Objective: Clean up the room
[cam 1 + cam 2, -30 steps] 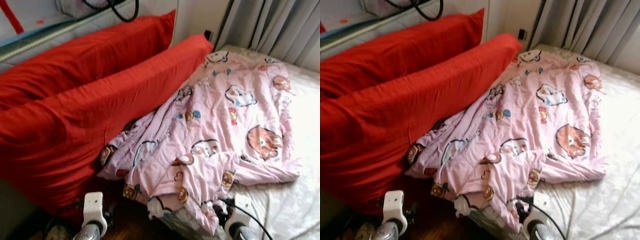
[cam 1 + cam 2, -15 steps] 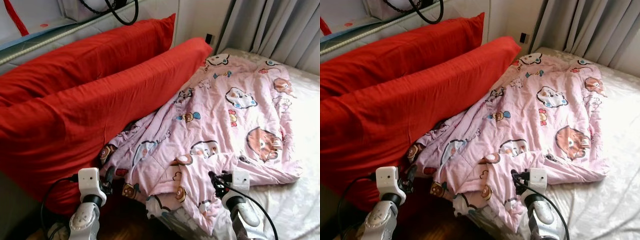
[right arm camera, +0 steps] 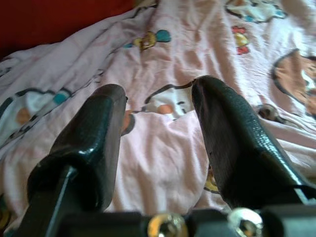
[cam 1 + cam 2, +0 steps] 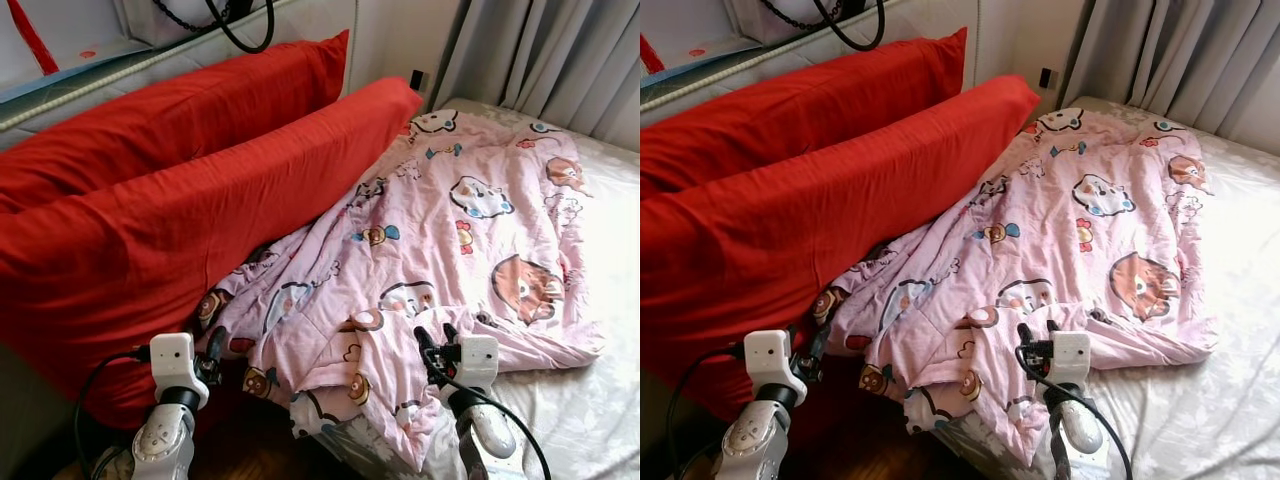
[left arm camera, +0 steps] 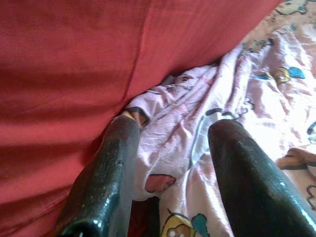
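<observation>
Both pincers, left (image 4: 213, 345) and right (image 4: 434, 338), gape over rumpled pink blanket (image 4: 450, 230).

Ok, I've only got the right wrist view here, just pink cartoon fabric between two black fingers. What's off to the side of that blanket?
Observer: Two red pillows lie along the blanket's left edge, by the wall.
Operator: Where's the other gripper?
Observer: The left gripper is open, at the seam where the nearer pillow meets the blanket.
Operator: And what's past the blanket?
Observer: Grey curtains hang beyond the bed's far end.
</observation>
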{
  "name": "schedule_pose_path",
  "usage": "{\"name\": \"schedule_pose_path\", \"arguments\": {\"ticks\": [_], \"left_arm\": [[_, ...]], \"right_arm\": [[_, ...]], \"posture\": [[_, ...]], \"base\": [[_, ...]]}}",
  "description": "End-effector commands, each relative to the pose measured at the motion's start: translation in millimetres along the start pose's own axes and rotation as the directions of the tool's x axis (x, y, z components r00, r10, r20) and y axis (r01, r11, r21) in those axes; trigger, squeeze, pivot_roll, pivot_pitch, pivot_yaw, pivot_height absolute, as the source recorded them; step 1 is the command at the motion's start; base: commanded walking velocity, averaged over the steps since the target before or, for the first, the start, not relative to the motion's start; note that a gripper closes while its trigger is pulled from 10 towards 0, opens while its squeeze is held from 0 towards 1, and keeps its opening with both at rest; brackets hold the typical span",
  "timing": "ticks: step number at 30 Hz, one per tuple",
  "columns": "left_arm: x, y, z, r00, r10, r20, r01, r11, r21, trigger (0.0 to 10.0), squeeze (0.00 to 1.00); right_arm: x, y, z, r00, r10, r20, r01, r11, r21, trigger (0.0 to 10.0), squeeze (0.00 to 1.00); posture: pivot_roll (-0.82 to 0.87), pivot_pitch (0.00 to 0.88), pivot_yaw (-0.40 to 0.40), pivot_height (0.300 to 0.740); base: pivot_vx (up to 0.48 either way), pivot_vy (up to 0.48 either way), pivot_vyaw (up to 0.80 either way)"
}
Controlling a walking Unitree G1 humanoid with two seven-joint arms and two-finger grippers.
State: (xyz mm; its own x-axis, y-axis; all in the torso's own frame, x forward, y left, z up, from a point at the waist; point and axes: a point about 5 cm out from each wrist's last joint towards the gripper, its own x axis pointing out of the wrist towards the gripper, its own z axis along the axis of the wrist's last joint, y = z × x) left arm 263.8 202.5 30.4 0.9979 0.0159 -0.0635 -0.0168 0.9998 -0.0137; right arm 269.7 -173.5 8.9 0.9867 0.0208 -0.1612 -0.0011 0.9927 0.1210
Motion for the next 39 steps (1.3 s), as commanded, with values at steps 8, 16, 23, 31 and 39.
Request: {"name": "schedule_pose_path", "arguments": {"ticks": [8,16,23,31,39], "left_arm": [[3.3,-0.5,6,1.0,-0.004,0.011,0.004,1.0,0.006,10.0,0.0],[3.4,-1.2,8,1.0,-0.002,0.01,0.002,1.0,0.002,10.0,0.0],[4.9,-4.7,9,1.0,-0.007,0.011,0.007,1.0,0.001,10.0,0.0],[6.0,-3.6,11,1.0,-0.001,0.015,0.001,1.0,0.003,10.0,0.0],[7.0,-4.0,12,1.0,0.002,0.017,-0.002,1.0,-0.001,10.0,0.0]], "right_arm": [[1.8,12.8,2,1.0,0.007,0.023,-0.008,0.998,0.056,10.0,0.0],[4.8,13.4,5,1.0,-0.004,0.013,0.004,0.999,0.053,10.0,0.0],[6.1,9.8,0,0.999,-0.002,-0.041,0.003,0.999,0.031,10.0,0.0],[5.5,13.6,-1,0.999,0.026,-0.038,-0.024,0.999,0.039,10.0,0.0],[4.4,17.3,-4,0.998,0.042,-0.039,-0.04,0.998,0.051,10.0,0.0]], "posture": [[0.05,0.126,-0.045,0.685],[0.04,0.135,-0.052,0.685],[0.04,0.138,-0.053,0.685],[0.04,0.147,-0.053,0.65],[0.04,0.152,-0.056,0.65]], "base": [[0.0,0.0,0.0],[0.0,0.0,0.0],[0.0,0.0,0.0],[0.0,0.0,0.0],[0.0,0.0,0.0]]}}
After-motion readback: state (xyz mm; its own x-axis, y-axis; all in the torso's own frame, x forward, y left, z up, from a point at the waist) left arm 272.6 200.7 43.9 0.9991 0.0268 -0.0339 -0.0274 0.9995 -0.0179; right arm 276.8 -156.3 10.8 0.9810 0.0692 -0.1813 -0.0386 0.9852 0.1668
